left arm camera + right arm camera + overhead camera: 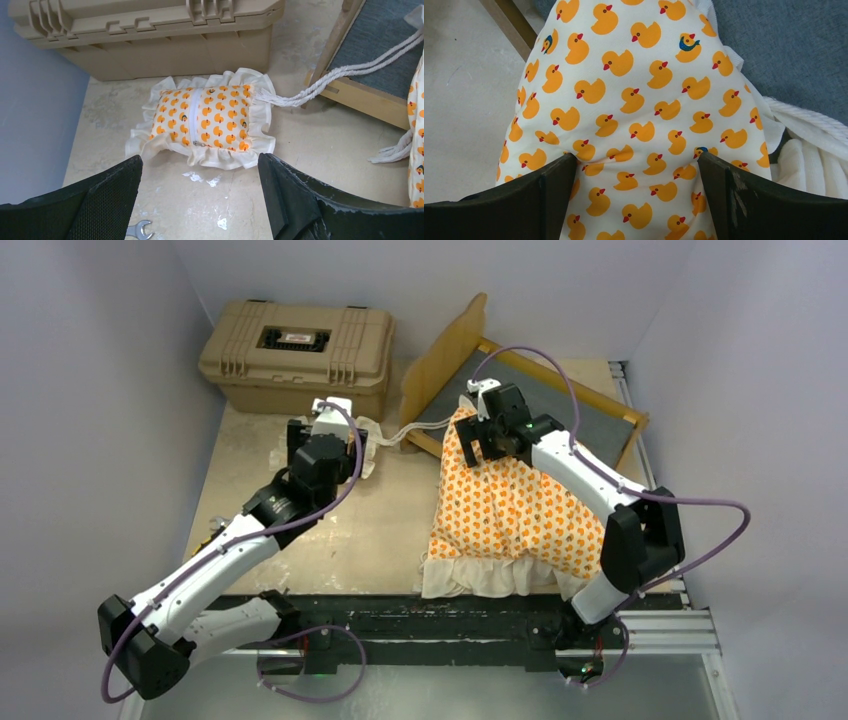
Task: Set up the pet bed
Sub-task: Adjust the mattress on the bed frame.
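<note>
The pet bed's light-wood frame point(615, 405) with a scalloped headboard point(445, 365) and grey base point(560, 400) stands at the back right. The orange duck-print mattress point(510, 505) lies slanted, its far end on the frame and its white ruffle on the table. My right gripper point(480, 435) is open over that far end. Its fingertips point(559, 175) dent the mattress point(634, 90), and fabric bulges between them. The small matching pillow point(205, 120) lies flat by the tan case. My left gripper point(200, 200) hangs open just short of it, touching nothing.
A tan hard case point(295, 355) stands at the back left, right behind the pillow. A white rope point(320, 82) runs from the pillow to the frame point(370, 100). A small wrench point(137, 230) lies on the table under the left gripper. Walls close in on the left and back.
</note>
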### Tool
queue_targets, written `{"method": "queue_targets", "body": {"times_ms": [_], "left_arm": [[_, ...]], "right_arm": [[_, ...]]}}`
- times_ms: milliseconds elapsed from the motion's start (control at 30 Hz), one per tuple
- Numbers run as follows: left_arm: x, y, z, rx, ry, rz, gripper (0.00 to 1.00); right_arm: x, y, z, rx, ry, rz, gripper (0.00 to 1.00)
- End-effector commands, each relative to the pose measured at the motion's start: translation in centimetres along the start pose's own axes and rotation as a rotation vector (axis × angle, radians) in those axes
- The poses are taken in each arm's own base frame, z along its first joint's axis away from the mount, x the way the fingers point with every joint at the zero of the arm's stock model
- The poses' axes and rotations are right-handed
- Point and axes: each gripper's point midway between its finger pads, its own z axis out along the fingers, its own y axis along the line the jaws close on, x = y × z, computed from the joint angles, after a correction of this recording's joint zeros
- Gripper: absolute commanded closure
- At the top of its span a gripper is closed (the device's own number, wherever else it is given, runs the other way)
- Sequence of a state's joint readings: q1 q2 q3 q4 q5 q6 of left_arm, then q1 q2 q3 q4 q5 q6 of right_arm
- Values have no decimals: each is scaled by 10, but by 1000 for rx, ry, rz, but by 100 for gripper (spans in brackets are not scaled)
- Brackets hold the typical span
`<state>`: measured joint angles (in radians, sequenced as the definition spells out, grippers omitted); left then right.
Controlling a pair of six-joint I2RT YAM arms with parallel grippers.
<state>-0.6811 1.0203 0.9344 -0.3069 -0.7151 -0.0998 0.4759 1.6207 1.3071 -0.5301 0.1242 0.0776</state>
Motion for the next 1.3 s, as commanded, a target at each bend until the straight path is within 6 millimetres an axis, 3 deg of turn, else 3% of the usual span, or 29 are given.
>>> {"method": "queue_targets", "body": {"times_ms": [0,267,433,467,567,633,667,700,867,1033,1100,1133,1267], "left_arm": [[-15,12,-6,-32,-65,-37,15],[-14,8,-7,-6,-62,-44,15],[-13,9,-7,-14,-62,-45,15],[-13,9,-7,-15,-62,-45,15],[-13,9,-7,-16,-61,-43,15],[-12,9,-6,-18,-59,-41,15],[-11,9,-6,-20,-58,-39,15],[-11,9,-6,-22,-57,-38,15],[-10,10,-5,-26,-55,-33,15],[-8,10,-5,-31,-53,-29,14],[-8,11,-5,-30,-53,-28,15],[-8,11,-5,-32,-54,-29,15],[-8,11,-6,-29,-54,-29,15]], "right_arm": [[-47,-11,-27,48,-166,16,3],[-51,0,-22,-2,-146,9,3],[-56,-4,-31,12,-152,11,3],[-59,-3,-32,15,-154,46,12],[-63,-4,-30,29,-138,67,14],[-67,-1,-25,19,-134,66,14],[-69,1,-20,12,-128,64,4],[-71,3,-17,2,-121,52,2],[-78,9,5,-14,-101,33,1],[-69,12,31,-15,-41,12,3],[-63,12,41,-9,-16,4,11],[-60,10,46,3,-4,3,20],[-62,8,44,15,-13,6,72]]}}
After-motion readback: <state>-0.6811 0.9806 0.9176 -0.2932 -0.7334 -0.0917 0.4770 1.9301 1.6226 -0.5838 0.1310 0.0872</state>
